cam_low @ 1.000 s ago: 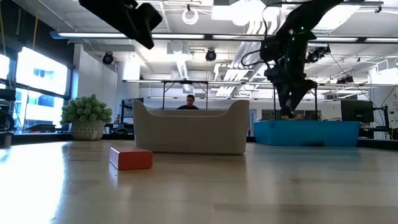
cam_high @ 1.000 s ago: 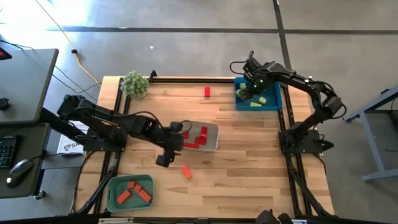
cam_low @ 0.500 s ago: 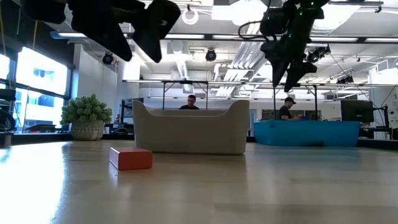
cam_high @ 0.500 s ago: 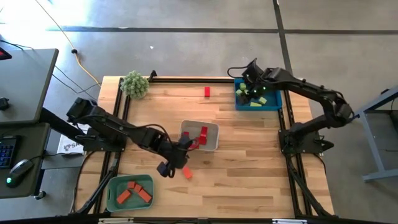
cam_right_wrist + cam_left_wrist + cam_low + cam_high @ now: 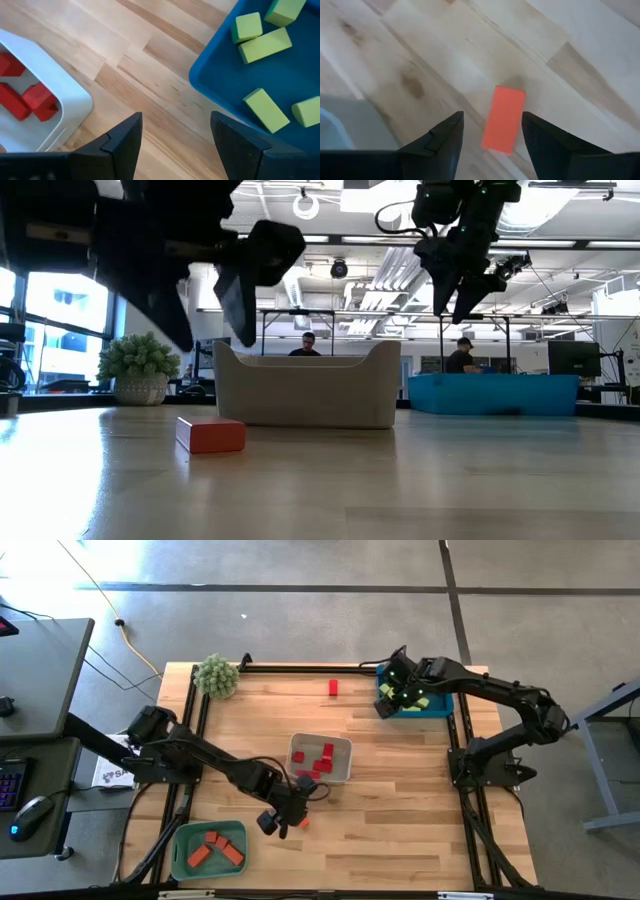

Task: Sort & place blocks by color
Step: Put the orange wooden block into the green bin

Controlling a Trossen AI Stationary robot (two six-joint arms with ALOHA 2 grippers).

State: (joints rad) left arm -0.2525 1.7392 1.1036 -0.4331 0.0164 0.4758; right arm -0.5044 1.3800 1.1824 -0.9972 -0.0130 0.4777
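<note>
Above orange block, open left end effector

Blocks, sorted by colour: red cubes in white tray; yellow-green bars lying flat in blue tray; orange-red pieces in green tray. Loose on bench: one orange-red bar, flat; one red block, far edge.
</note>
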